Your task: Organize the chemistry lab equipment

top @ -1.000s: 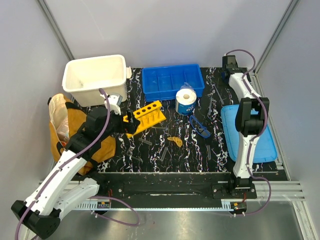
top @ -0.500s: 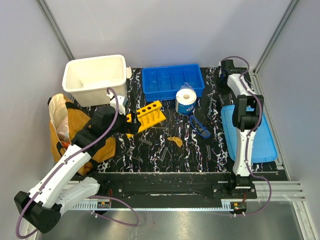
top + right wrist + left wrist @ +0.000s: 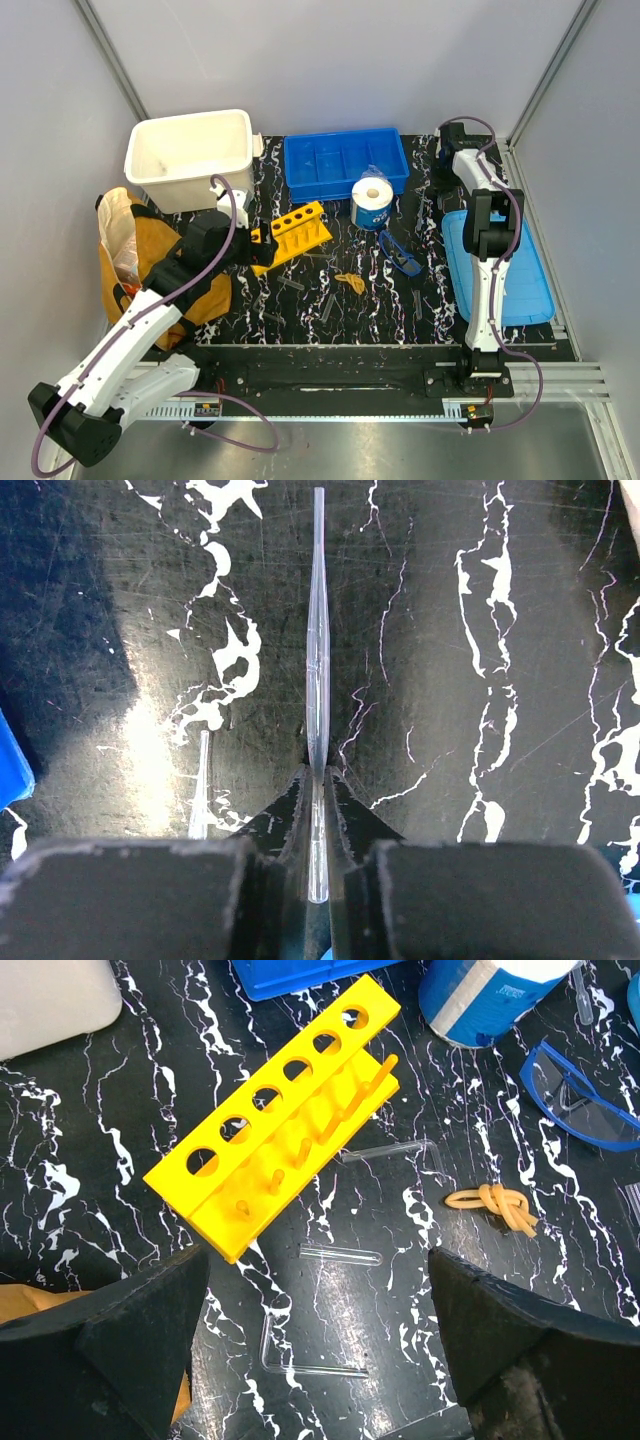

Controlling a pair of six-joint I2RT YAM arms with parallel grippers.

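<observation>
Within the last second the right claw has drawn its jaws in from partly open to a pinch on a thin clear pipette, which lies on the tabletop with its long tip pointing straight out ahead of the fingers. That looks like a grip made, so lifting the pipette away for sorting would come next. The left claw hangs wide open and empty, with the yellow test-tube rack just ahead of it.
</observation>
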